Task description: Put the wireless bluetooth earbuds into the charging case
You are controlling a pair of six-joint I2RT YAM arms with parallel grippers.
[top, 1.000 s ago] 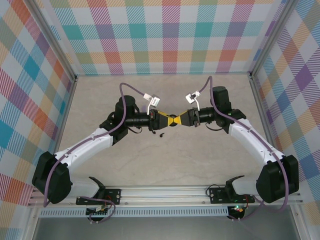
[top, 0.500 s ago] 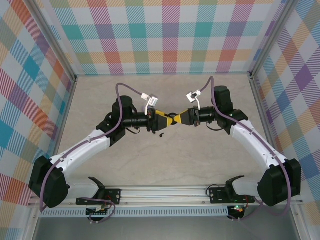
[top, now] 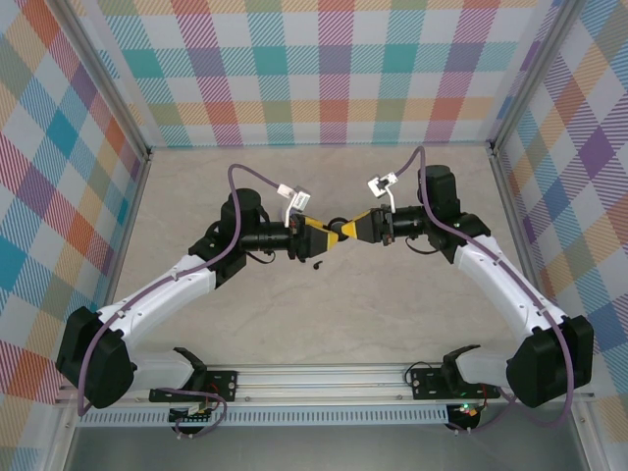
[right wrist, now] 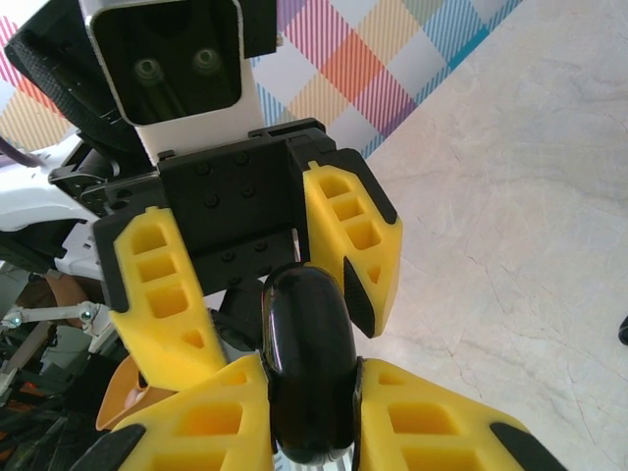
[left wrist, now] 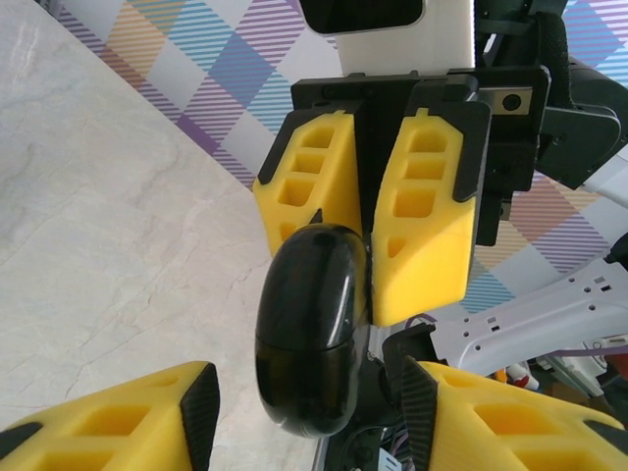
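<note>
Top view: my left gripper and right gripper meet tip to tip over the middle of the table, each on its own side. Wrist views: the case stands edge-on between them, clamped between my right fingers. My left fingers are spread to either side of it, apart from its faces. An earbud lies on the table just nearer the bases than my left gripper.

black case: lower sides hidden | dark specks: too small to identify
</note>
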